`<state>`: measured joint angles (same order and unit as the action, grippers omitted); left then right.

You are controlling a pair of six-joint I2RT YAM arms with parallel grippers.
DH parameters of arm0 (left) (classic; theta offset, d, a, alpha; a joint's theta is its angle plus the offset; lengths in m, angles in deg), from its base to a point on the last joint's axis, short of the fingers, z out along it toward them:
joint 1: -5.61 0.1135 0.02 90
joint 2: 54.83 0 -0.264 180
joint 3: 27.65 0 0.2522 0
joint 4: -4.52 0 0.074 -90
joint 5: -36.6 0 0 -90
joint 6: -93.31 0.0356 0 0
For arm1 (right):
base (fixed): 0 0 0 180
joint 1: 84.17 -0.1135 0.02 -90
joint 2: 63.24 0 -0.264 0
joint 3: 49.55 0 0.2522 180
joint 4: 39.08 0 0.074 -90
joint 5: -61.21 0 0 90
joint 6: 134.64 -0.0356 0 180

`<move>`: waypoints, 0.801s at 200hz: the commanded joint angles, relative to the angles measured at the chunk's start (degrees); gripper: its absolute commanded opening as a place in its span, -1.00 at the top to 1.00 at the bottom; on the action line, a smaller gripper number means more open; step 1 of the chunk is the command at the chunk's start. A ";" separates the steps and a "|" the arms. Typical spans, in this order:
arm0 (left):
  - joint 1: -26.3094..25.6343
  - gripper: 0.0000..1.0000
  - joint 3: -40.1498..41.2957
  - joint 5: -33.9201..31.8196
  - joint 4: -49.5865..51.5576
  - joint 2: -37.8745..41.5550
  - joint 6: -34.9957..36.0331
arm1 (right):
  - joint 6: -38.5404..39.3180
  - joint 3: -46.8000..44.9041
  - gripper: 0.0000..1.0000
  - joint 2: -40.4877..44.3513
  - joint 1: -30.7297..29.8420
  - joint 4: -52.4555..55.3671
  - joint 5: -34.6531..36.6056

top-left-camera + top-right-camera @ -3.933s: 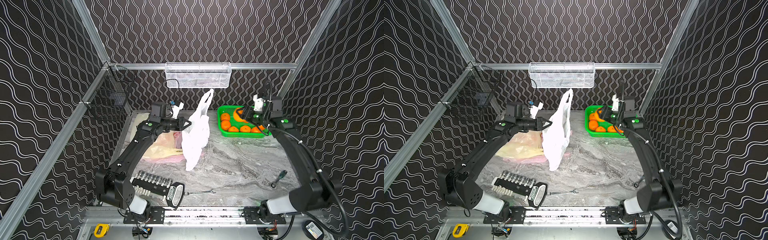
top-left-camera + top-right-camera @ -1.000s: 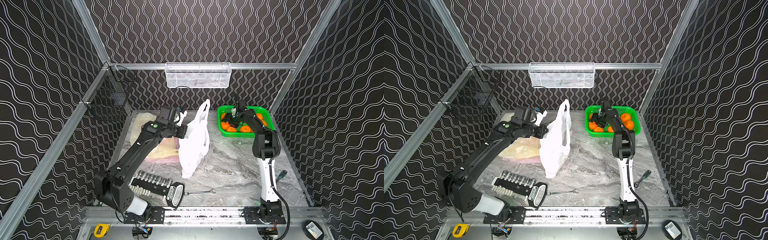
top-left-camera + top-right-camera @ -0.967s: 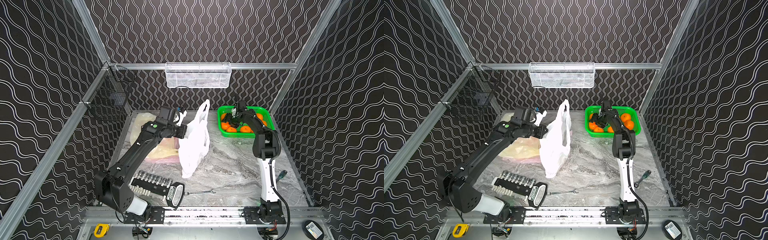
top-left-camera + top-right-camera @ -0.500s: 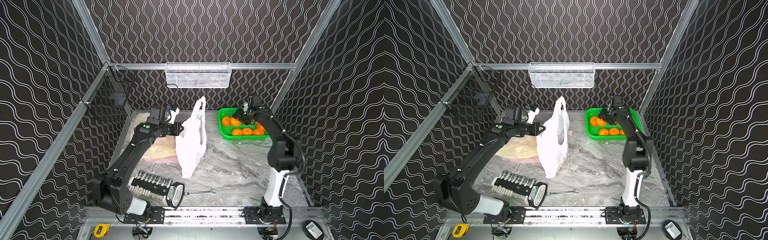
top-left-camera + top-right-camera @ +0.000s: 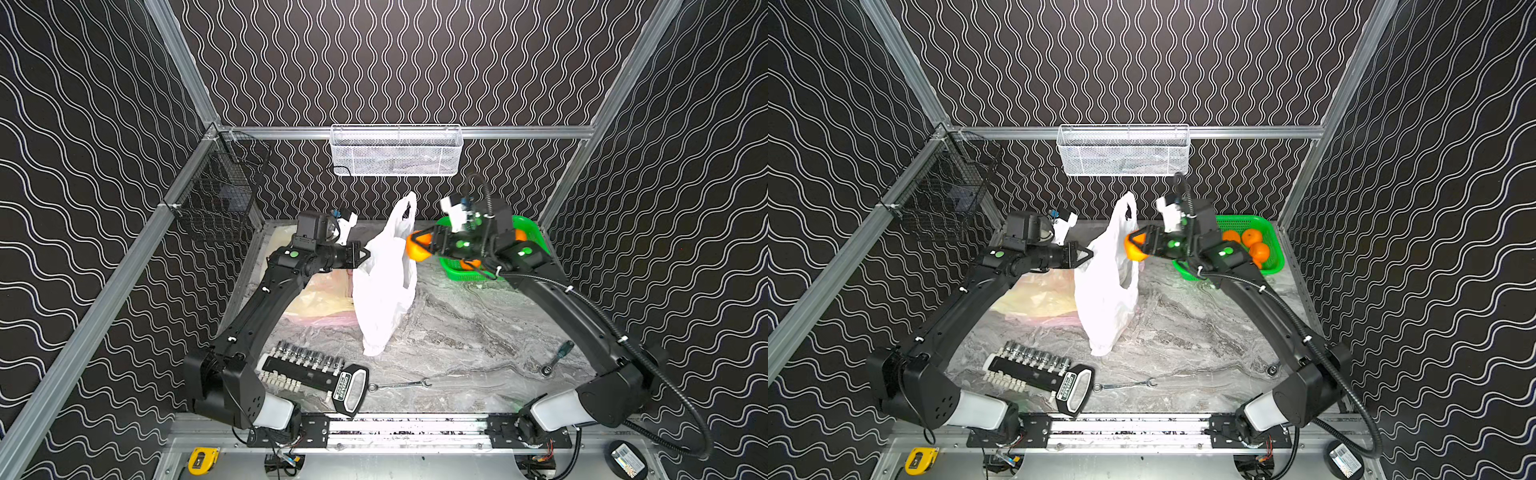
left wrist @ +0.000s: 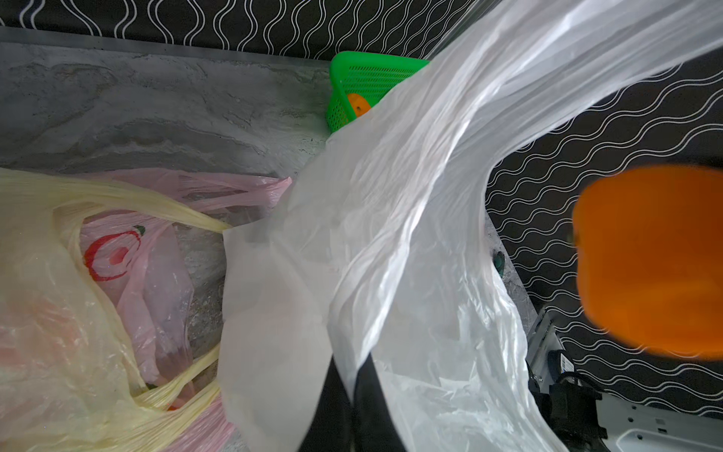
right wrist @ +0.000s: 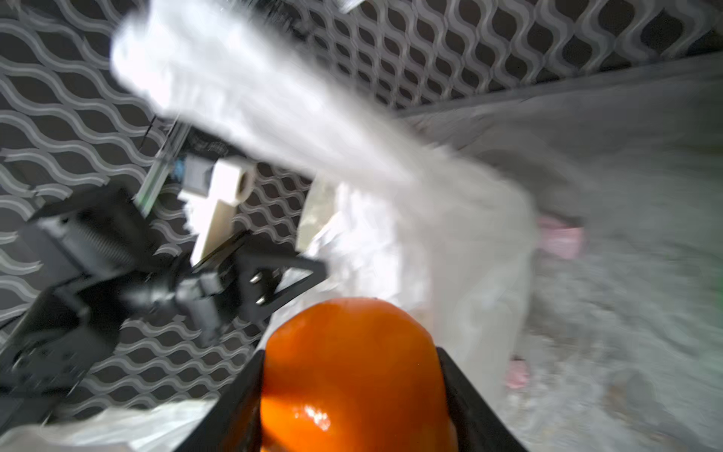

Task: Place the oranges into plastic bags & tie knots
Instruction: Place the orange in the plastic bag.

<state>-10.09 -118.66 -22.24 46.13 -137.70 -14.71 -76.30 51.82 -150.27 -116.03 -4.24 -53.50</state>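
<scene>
While left gripper [image 5: 363,254] pinches rim of white bag [image 5: 384,299] | right gripper [image 5: 419,246] clamps an orange [image 7: 352,375], mouth just ahead | carry over opening, lower inside, then release.

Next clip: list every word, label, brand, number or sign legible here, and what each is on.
Nothing reads with certainty.
socket set holder: white lettering on its black label, too small to read.
pink bag: a red ring emblem with a green leaf, no letters visible.
sticker at the front corner: print too small to read.
</scene>
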 commanded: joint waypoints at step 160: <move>-4.53 1.00 -5.36 -17.38 11.47 0.07 8.49 | 5.58 -13.39 -0.85 1.86 21.78 7.25 23.33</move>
<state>-12.82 -123.30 -33.87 54.35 -137.74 -10.34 -72.06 36.11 -142.59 -99.55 -2.01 -30.29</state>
